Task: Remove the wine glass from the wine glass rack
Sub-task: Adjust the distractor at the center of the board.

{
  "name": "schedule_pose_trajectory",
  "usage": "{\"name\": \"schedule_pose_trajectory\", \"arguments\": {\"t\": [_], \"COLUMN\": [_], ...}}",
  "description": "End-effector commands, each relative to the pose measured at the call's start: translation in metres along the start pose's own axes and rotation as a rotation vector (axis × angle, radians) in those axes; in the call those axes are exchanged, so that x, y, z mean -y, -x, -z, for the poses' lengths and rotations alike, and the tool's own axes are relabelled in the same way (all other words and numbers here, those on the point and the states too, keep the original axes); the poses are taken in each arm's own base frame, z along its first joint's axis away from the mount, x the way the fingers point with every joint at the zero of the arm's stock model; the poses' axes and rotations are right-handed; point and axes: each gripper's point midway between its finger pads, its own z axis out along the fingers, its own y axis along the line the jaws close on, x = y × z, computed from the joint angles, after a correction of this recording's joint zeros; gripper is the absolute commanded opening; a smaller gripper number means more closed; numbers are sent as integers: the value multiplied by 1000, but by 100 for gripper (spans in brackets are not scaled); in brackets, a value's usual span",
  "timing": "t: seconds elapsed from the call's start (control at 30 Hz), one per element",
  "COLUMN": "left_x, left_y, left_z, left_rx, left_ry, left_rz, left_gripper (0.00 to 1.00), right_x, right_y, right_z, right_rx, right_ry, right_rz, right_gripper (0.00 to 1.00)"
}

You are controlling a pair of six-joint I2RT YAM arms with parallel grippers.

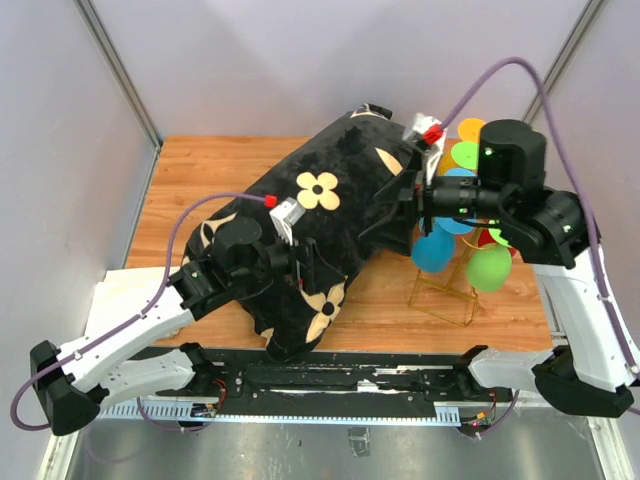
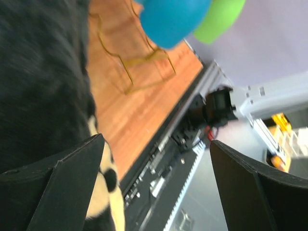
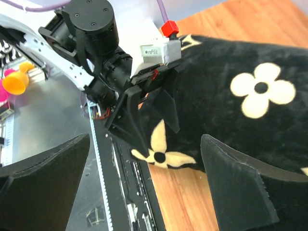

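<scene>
We see the gold wine glass rack (image 1: 413, 285) standing on the wood table (image 1: 200, 170) at the right of the top view. A blue wine glass (image 1: 433, 250) and a green wine glass (image 1: 488, 266) hang on it. The left gripper (image 2: 156, 139) and the right gripper (image 3: 144, 139) both have their fingers spread wide and hold nothing, by a big black fluffy cloth (image 1: 330, 215) with cream flowers in the middle.

The left arm (image 1: 130, 335) stretches low from its base, forward and to the right; the left gripper (image 1: 322, 266) points right, jaws spread wide and empty; the right arm (image 1: 575, 300) rises, bends at the elbow and turns leftward; the right gripper (image 1: 398, 205) faces left toward the other, jaws equally wide, empty.
</scene>
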Motion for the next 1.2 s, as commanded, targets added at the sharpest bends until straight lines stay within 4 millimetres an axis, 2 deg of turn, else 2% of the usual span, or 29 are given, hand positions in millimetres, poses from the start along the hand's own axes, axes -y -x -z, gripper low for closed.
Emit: {"name": "schedule_pose_trajectory", "arguments": {"t": [0.0, 0.07, 0.23, 0.33, 0.43, 0.63, 0.8, 0.93, 1.03, 1.17], "left_x": [23, 11, -70, -98, -117, -141, -159, -177, -173, -164], "left_y": [-42, -62, -88, -84, -63, -12, 18, 41, 52, 44], "left_z": [9, 11, 18, 23, 26, 26, 26, 32, 32, 35], "left_rx": [-114, -151, -127, -62, 27, 123, 159, 198, 209, 199], "left_ry": [-102, -55, 365, 524, 622, 670, 721, 763, 738, 696], "left_rz": [30, 59, 159, 185, 184, 168, 140, 141, 126, 145], "left_gripper": [96, 96, 99, 100, 100, 100, 100, 100, 100, 100], "right_x": [-7, -2, 4, 0, -9, -18, -28, -25, -10, 34], "right_y": [-29, -48, -90, -110, -127, -172, -205, -228, -250, -273], "right_z": [-15, -24, -33, -33, -34, -42, -53, -62, -70, -78], "right_rx": [-104, -145, -176, -202, -236, -351, -428, -494, -575, -676], "right_ry": [-11, -40, -67, -55, -10, 6, 24, -6, -82, -308], "right_rz": [-3, 0, -8, -23, -32, -35, 13, 40, 69, 116], "right_gripper": [99, 99, 99, 98, 99, 98, 98, 99, 98, 98]}}
